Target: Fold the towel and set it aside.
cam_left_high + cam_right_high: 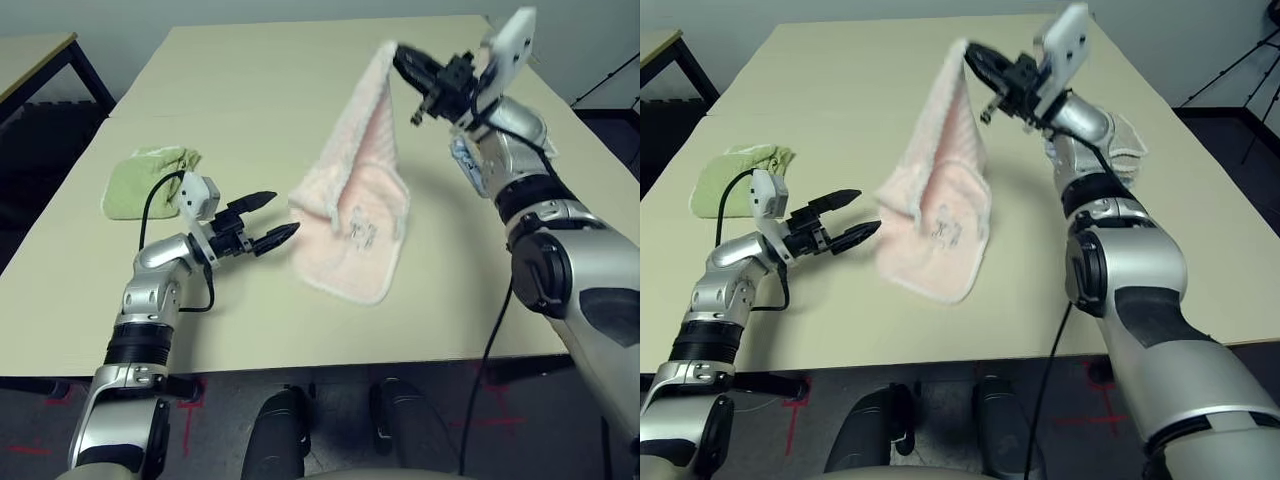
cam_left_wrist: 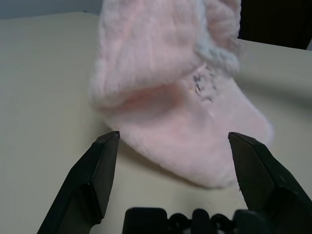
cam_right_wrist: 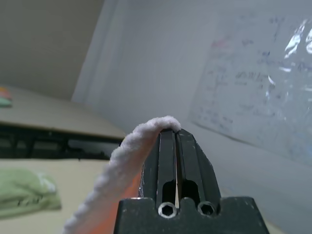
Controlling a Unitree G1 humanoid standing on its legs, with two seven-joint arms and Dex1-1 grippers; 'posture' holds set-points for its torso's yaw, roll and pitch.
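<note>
The pale pink towel (image 1: 352, 215) hangs from one raised corner, and its lower part rests crumpled on the table (image 1: 250, 90). A small dark motif (image 1: 362, 232) shows near its bottom. My right gripper (image 1: 399, 52) is held high over the table's middle, shut on that top corner; in the right wrist view the towel's edge (image 3: 131, 156) drapes over the closed fingertips. Just left of the towel's lower fold, low over the table, my left gripper (image 1: 286, 214) stands open, nothing between its fingers (image 2: 100, 170).
A light green towel (image 1: 150, 182) lies folded at the table's left side. A pale cloth (image 1: 1128, 138) sits partly hidden behind my right forearm. Another table (image 1: 30, 50) stands beyond the left edge. Bare tabletop stretches behind the pink towel.
</note>
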